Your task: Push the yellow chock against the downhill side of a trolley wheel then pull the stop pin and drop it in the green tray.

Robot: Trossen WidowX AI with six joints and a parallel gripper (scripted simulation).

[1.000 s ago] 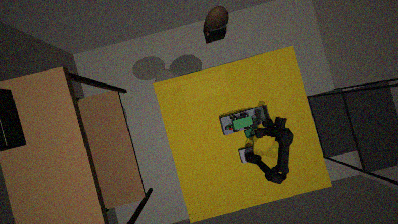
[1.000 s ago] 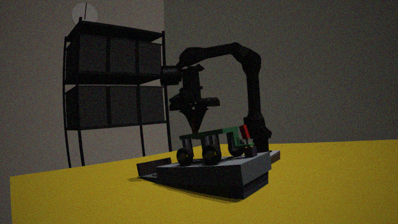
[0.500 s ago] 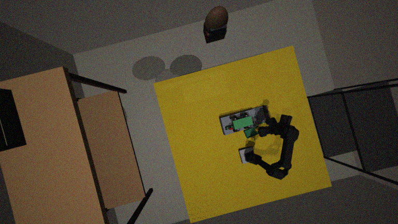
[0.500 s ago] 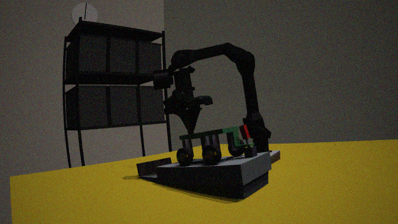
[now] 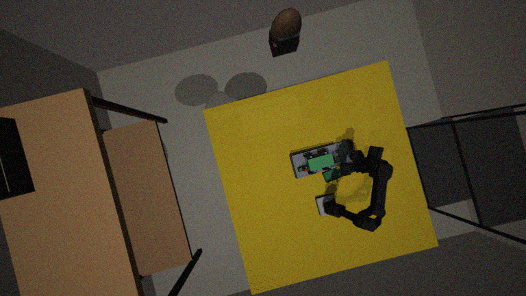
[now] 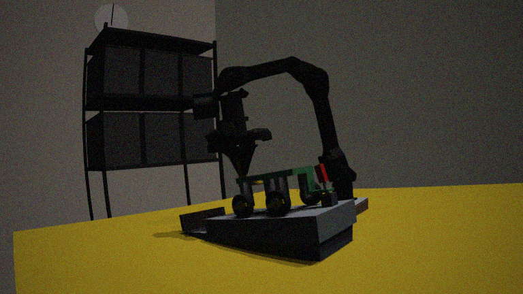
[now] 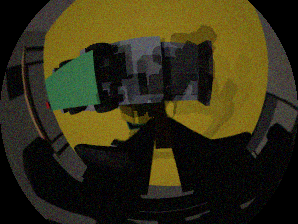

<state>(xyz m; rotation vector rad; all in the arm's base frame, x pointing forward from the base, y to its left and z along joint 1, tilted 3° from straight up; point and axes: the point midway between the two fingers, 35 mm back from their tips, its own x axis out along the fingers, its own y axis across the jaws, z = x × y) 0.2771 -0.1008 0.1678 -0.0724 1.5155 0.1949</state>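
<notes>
From afar, I judge the chock (image 6: 258, 182) (image 7: 134, 114) by eye, gripper (image 5: 344, 169) (image 6: 241, 175) (image 7: 160, 121) empty; it looks stiff, probably light.

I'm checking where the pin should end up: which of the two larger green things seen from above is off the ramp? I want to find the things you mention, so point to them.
The darker, smaller one: the tray (image 5: 331, 175) (image 7: 134, 125), beside the ramp (image 5: 298, 162) (image 6: 261, 233) (image 7: 150, 92). The brighter deck (image 5: 320, 162) (image 6: 263, 175) (image 7: 75, 82) is over it.

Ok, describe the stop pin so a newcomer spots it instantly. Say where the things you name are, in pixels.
On the yellow table top (image 5: 279, 220) (image 6: 109, 256) sits a grey ramp (image 5: 298, 161) (image 6: 263, 233) carrying a green-topped trolley (image 5: 320, 162) (image 6: 270, 176). At the trolley's uphill end is the stop pin (image 5: 305, 170) (image 6: 321, 173); its red head stands out against the green trolley beside it.
</notes>
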